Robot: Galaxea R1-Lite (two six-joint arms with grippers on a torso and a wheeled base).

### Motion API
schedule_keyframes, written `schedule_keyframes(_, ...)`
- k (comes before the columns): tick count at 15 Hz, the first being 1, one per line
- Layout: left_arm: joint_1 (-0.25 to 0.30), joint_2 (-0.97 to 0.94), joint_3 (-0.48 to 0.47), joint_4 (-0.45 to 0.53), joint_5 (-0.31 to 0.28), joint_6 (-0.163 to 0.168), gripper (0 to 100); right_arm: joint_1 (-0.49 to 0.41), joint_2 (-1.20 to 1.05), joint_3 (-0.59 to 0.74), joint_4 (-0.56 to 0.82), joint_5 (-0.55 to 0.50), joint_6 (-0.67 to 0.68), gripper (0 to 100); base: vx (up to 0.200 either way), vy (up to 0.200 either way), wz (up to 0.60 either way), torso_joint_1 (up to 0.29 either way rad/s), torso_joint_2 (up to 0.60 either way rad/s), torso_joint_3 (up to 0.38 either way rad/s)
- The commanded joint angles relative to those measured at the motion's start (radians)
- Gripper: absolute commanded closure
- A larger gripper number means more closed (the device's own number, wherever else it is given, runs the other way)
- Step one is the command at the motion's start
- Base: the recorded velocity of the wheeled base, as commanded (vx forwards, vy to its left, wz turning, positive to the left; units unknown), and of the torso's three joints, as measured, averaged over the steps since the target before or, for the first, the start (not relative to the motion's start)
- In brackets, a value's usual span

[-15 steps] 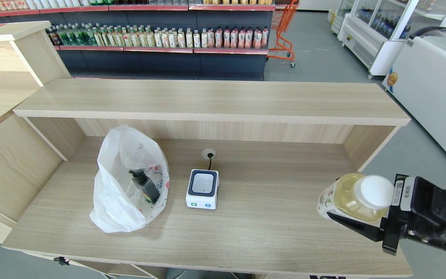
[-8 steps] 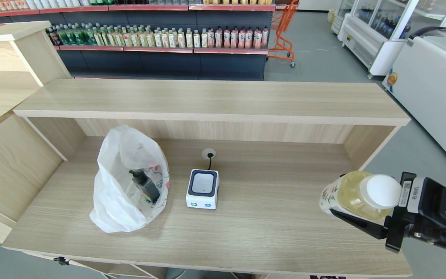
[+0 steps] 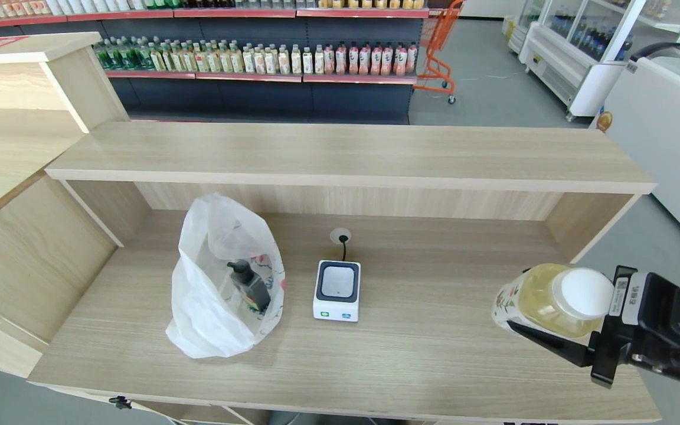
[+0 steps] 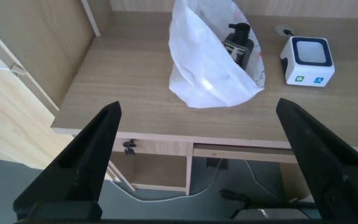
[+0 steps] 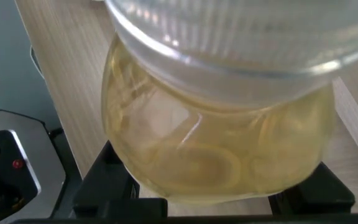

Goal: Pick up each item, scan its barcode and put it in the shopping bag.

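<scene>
1. The right gripper (image 3: pixel 529 313) is clamped on the bottle (image 3: pixel 538 292), which it holds over the counter's (image 3: pixel 422 354) right edge, near the front corner.
2. Full of liquid, the bottle is probably heavy and its plastic slippery, so it is best gripped mid-body, not by the cap.
3. The left gripper (image 4: pixel 197 109) gapes wide with nothing in it.

Two bottles (image 3: pixel 543 301) (image 3: pixel 249 286), one bag (image 3: pixel 198 307), one scanner (image 3: pixel 337 290)
</scene>
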Motion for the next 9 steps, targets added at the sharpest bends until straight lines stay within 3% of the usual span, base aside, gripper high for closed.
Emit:
schedule_keyframes(1, -0.001, 0.000, 0.000, 0.000, 0.001, 0.001, 0, -0.001, 0.008, -0.001, -0.002, 0.001, 0.000, 100, 0.000, 0.200, 0.00, 0.012, 0.00, 0.002)
schedule_keyframes(9, -0.001, 0.000, 0.000, 0.000, -0.001, 0.002, 0, -0.088, 0.129, -0.051, -0.049, 0.036, 0.009, 100, 0.000, 0.200, 0.00, 0.002, 0.00, 0.001)
